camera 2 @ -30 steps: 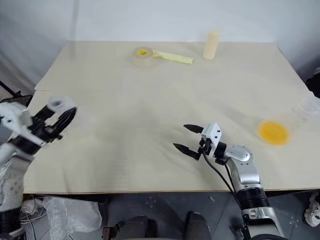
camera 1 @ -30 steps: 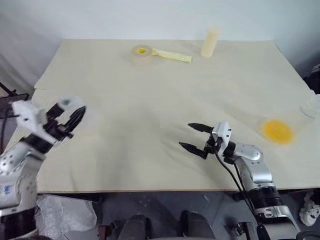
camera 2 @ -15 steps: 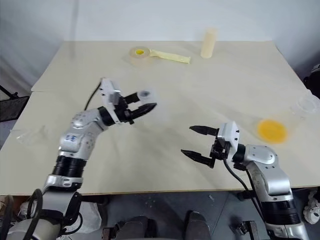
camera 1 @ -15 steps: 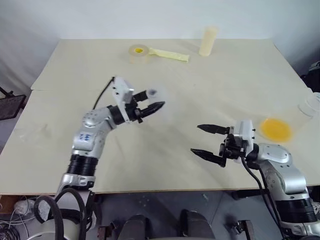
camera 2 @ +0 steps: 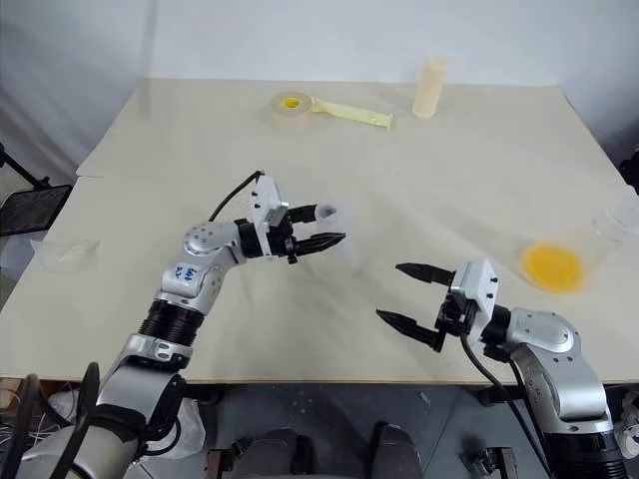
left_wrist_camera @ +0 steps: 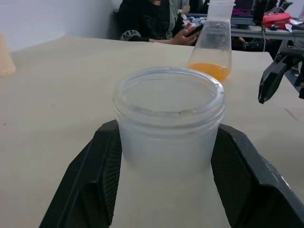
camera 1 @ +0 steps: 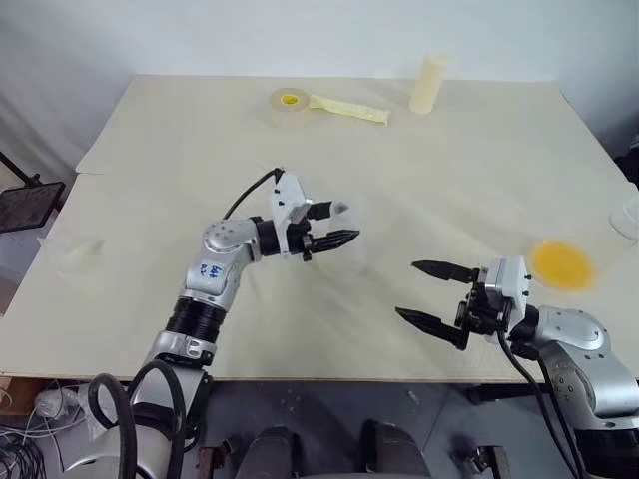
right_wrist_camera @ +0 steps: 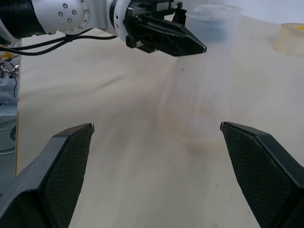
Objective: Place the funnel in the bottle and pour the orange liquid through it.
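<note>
A: From the head views, the left gripper (camera 2: 318, 239) is clamped on the neck of the clear bottle (camera 2: 329, 225), carried mid-bench. The right gripper (camera 2: 412, 296) hangs with its jaws wide apart and nothing in them. The orange liquid (camera 2: 548, 264) sits in the cone flask (camera 2: 579, 254) near the bench's right edge. A clear thing (camera 2: 62, 252) off the left edge may be the funnel; I can't tell.

B: So set the bottle down upright first, well apart from the flask?

A: I'd say so. The left wrist view shows the bottle (left_wrist_camera: 169, 123) mouth level and squarely between the fingers (left_wrist_camera: 92, 185), so lower it without tilting.

B: And the right wrist view?

A: The bottle (right_wrist_camera: 190, 90) is nearly invisible there, its base just above the bench (right_wrist_camera: 118, 156). Let go only once the base rests flat, since it looks light enough to tip.
</note>
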{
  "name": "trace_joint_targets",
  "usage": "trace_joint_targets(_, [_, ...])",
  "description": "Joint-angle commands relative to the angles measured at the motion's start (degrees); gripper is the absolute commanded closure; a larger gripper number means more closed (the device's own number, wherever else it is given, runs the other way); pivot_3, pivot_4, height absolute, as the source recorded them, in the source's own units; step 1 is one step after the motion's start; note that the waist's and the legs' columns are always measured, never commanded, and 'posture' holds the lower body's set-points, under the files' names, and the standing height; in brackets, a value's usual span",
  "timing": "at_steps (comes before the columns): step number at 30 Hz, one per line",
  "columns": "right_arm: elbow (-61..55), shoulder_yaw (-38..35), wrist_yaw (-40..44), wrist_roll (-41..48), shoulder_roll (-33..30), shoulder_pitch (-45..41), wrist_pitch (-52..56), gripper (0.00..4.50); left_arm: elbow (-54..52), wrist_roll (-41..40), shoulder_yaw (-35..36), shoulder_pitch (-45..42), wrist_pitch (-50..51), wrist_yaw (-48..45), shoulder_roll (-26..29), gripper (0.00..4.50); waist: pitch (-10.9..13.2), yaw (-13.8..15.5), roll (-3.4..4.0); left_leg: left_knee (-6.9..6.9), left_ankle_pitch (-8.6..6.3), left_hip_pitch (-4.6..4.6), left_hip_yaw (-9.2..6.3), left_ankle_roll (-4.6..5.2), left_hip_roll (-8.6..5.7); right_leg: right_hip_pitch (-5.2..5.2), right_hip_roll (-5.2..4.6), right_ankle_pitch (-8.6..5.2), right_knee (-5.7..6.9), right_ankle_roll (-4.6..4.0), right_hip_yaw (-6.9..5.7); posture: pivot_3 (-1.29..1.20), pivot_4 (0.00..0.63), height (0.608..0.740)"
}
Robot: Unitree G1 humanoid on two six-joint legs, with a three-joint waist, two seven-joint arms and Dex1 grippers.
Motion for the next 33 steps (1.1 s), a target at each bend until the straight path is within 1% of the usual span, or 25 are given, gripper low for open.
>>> trace_joint_targets(1, [-2.2,-0.8,-0.6,0.4,0.1,-0.2,-0.9,0.00,-2.4,0.1,-0.5,0.8,0.6,-1.5,-0.2,1.09,0.0,0.0,0.00,0.00,0.00,0.00,0.00,0.00,0.00,0.00,0.00,0.00,0.00,0.00,0.00,0.00,0.150,0.740])
trace_joint_targets(4, [-2.1,-0.6,-0.6,0.3,0.0,-0.3,-1.1,0.00,-3.8,0.1,-0.2,1.4,1.3,-1.3,0.1,0.18,0.0,0.0,0.00,0.00,0.00,0.00,0.00,0.00,0.00,0.00,0.00,0.00,0.00,0.00,0.01,0.00,0.150,0.740])
trace_joint_targets(5, [-2.0,-0.6,-0.6,0.3,0.0,-0.3,-1.2,0.00,-4.4,-0.2,0.0,1.6,2.2,-1.2,0.2,0.07,0.0,0.0,0.00,0.00,0.00,0.00,-0.01,0.00,0.01,0.00,0.00,0.00,0.00,0.00,0.00,0.00,0.150,0.740])
trace_joint_targets(13, [-0.7,-0.6,0.4,0.2,-0.4,-0.8,-2.0,0.00,-10.7,-1.2,1.2,2.8,7.5,-0.9,2.8,0.07,0.0,0.0,0.00,0.01,0.01,0.00,-0.02,0.01,0.01,0.00,0.00,0.00,0.00,0.00,0.01,0.00,0.150,0.740])
trace_joint_targets(18, [0.0,-1.0,1.3,0.3,-0.9,-1.1,-2.2,0.00,-15.2,-0.7,4.1,3.8,11.5,1.9,6.9,0.07,0.0,-0.1,0.00,0.01,0.01,0.00,-0.04,0.01,0.02,0.00,0.00,0.00,0.01,0.00,0.00,0.00,0.150,0.740])
trace_joint_targets(21, [0.5,-1.3,1.9,0.4,-1.4,-1.4,-1.9,0.00,-18.3,-3.3,7.6,4.4,15.5,2.6,9.8,0.07,0.0,-0.2,0.00,0.01,0.01,0.01,-0.05,0.01,0.04,0.00,0.00,0.00,0.01,0.00,0.01,0.00,0.150,0.740])
trace_joint_targets(24, [1.0,-1.0,2.5,0.3,-1.9,-1.7,-1.9,0.00,-19.4,-4.3,9.6,4.8,17.0,2.7,12.0,0.07,0.0,0.0,0.00,0.02,0.01,0.01,-0.10,0.01,0.04,0.01,-0.01,0.00,0.03,0.00,0.02,0.00,0.150,0.740])
trace_joint_targets(25, [1.4,-1.0,2.8,0.4,-2.0,-2.2,-1.8,0.00,-20.3,-4.7,11.0,5.1,17.5,3.0,13.3,0.07,0.0,-0.1,0.00,0.03,0.01,0.00,-0.10,0.01,0.03,0.01,-0.01,0.00,0.02,0.00,0.02,0.00,0.150,0.740])
trace_joint_targets(27, [2.4,-0.7,3.4,0.5,-2.3,-3.5,-1.5,0.00,-23.6,-6.0,16.0,7.5,19.7,4.3,17.3,0.07,0.0,-0.3,0.00,0.03,0.01,0.01,-0.11,0.01,0.02,0.03,-0.02,0.00,0.02,0.00,0.03,0.00,0.150,0.740])
trace_joint_targets(29, [4.0,-0.3,4.1,0.7,-2.1,-4.8,-1.2,0.00,-30.1,-7.8,23.8,15.0,21.6,6.1,21.3,0.07,0.0,-1.1,0.00,-0.06,-0.01,0.04,-0.07,-0.02,0.09,-0.02,0.01,0.00,0.01,0.00,0.04,0.00,0.150,0.740])
trace_joint_targets(30, [4.6,-0.2,4.4,0.8,-2.0,-5.2,-1.1,0.00,-32.5,-8.5,26.4,18.2,22.3,6.9,22.5,0.07,0.0,-1.8,0.00,-0.10,-0.01,0.04,-0.10,-0.03,0.17,-0.03,0.03,0.00,0.02,0.00,0.02,0.00,0.150,0.740])
trace_joint_targets(33, [6.3,0.9,5.7,0.8,-1.8,-6.1,-0.7,0.00,-38.5,-9.2,35.3,29.6,21.8,9.6,23.3,0.07,0.0,-1.8,0.02,-0.24,-0.04,0.12,-0.16,-0.10,0.39,-0.09,0.05,-0.01,0.07,-0.01,0.01,0.00,0.150,0.740])
